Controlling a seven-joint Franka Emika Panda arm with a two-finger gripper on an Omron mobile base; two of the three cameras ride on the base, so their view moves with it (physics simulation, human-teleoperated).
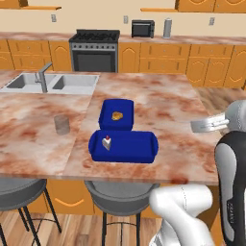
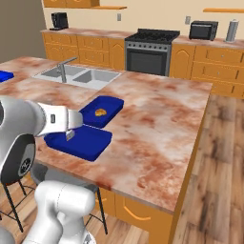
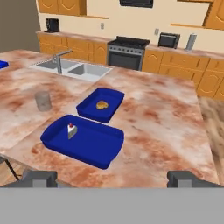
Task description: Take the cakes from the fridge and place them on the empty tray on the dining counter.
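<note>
Currently: one white cake slice in tray on island table, tool empty.

Item 1, table (image 1: 158, 103): long island, mottled reddish-brown marble top, steel sink (image 1: 53, 82) at its far left end, grey bar stools (image 1: 120, 197) along the near edge. Item 2, near blue tray (image 3: 94, 144): shallow, rectangular, raised rim, lying by the near edge of the table. Item 3, second blue tray (image 3: 101, 104): just behind the first, holding a golden pastry (image 3: 102, 105). Item 4, tool (image 3: 114, 178): jaws wide apart, gripping nothing, raised above the table's near edge and apart from both trays. Item 5, grey cup (image 3: 43, 101): upright, left of the trays. Item 6, white cake slice (image 3: 71, 130): red cherry top, sitting in the left end of the near tray.
</note>
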